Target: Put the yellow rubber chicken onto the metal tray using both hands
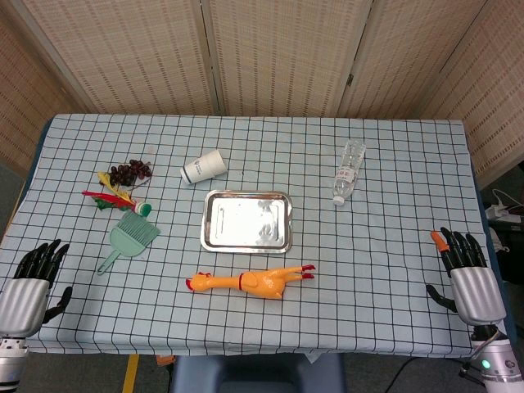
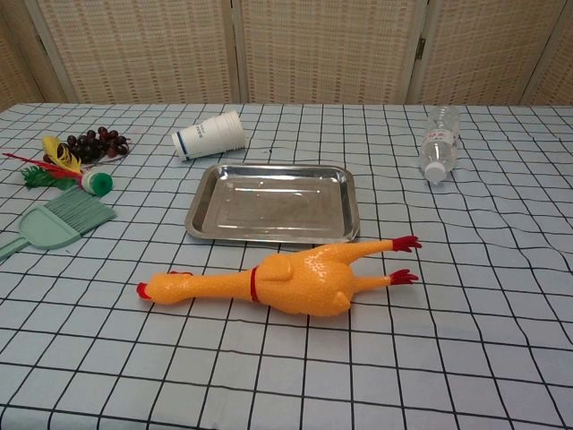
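Note:
The yellow rubber chicken (image 1: 252,282) (image 2: 277,279) lies flat on the checked cloth near the front edge, its head to the left and its red feet to the right. Just behind it sits the metal tray (image 1: 210,232) (image 2: 204,210), with nothing in it. My left hand (image 1: 31,282) hovers above the table's front left corner, fingers apart, holding nothing. At the front right corner my right hand (image 1: 468,276) hovers the same way, fingers spread and nothing in them. Both hands are far from the chicken. The chest view shows neither hand.
A white paper cup (image 1: 204,167) (image 2: 210,135) lies on its side behind the tray. A plastic bottle (image 1: 348,170) (image 2: 438,143) lies at the back right. On the left are a green hand brush (image 1: 129,236) (image 2: 58,221), dark grapes (image 1: 131,171) (image 2: 94,142) and a feathered toy (image 1: 113,196) (image 2: 55,159).

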Controlling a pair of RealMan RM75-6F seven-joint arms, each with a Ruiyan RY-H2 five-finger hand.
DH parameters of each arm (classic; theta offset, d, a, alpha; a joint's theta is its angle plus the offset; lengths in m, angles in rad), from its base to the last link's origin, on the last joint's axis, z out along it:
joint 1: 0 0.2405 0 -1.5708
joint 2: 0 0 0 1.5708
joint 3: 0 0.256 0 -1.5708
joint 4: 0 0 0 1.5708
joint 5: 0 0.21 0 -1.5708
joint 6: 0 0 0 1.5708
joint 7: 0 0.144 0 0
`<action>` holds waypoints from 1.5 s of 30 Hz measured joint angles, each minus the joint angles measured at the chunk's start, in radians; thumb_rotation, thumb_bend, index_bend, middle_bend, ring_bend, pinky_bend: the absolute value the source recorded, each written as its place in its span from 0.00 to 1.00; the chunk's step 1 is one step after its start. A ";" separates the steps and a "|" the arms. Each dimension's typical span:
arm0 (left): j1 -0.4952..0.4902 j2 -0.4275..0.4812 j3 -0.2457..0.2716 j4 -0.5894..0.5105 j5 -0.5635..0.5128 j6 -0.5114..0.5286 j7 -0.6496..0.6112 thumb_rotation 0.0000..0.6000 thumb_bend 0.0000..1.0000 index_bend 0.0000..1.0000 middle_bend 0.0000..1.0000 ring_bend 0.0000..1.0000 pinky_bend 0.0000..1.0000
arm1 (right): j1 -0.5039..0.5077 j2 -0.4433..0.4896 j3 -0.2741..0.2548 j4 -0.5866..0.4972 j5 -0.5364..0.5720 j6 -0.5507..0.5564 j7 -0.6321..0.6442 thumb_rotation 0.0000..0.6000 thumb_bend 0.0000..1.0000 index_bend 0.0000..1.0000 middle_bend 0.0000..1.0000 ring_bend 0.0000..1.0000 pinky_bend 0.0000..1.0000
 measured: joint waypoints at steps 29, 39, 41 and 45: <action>-0.245 -0.111 0.099 -0.101 0.205 -0.363 -0.123 1.00 0.39 0.02 0.00 0.00 0.15 | 0.002 0.011 -0.017 -0.017 -0.010 -0.023 0.013 1.00 0.15 0.00 0.00 0.00 0.00; -0.349 -0.231 0.048 -0.105 0.152 -0.481 -0.032 1.00 0.39 0.03 0.00 0.00 0.14 | 0.002 0.014 -0.017 -0.019 -0.001 -0.032 0.019 1.00 0.15 0.00 0.00 0.00 0.00; -0.365 -0.254 0.040 -0.099 0.136 -0.502 -0.003 1.00 0.39 0.03 0.00 0.00 0.14 | 0.004 0.016 -0.018 -0.020 0.000 -0.038 0.024 1.00 0.15 0.00 0.00 0.00 0.00; -0.393 -0.311 0.017 -0.065 0.095 -0.535 0.051 1.00 0.39 0.03 0.00 0.00 0.14 | 0.007 0.019 -0.017 -0.020 0.008 -0.048 0.031 1.00 0.15 0.00 0.00 0.00 0.00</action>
